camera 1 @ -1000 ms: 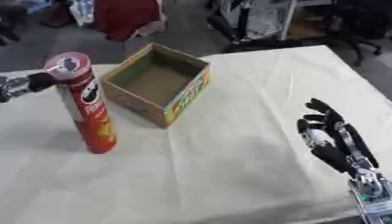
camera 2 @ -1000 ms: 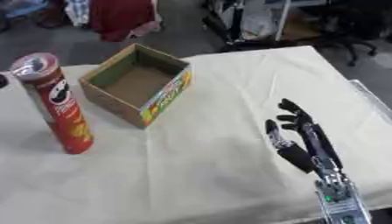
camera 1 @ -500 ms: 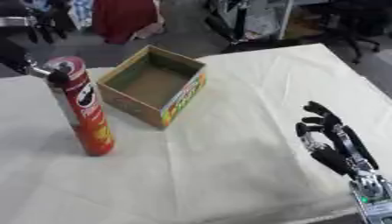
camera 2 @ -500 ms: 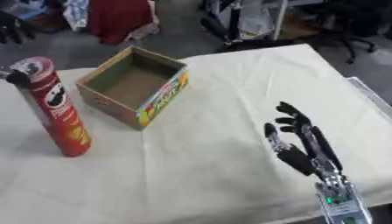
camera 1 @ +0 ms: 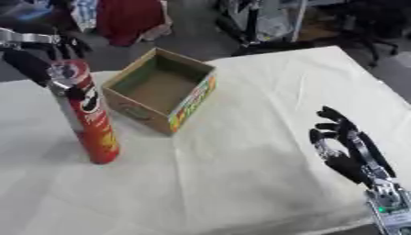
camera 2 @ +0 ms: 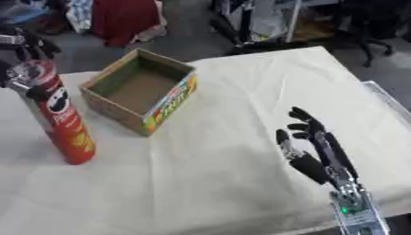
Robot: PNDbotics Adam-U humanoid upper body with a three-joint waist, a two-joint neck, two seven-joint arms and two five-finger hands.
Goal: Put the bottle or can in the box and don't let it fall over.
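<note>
The left hand (camera 1: pixel 36 62) has closed in on the top of the red crisp can (camera 1: pixel 86 114), fingers curling round it, upright on the bench (camera 1: pixel 241 183) left of the open cardboard box (camera 1: pixel 160 89); lifting looks next. The right hand (camera 1: pixel 349 149) rests spread, near right.

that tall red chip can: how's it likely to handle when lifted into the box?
The chip can is tall and narrow on a small base, so it probably tips easily. Its smooth round wall may slip or roll if dropped. The left hand is at its top, which likely lets the bottom swing; the cardboard box is shallow, so little side support.
</note>
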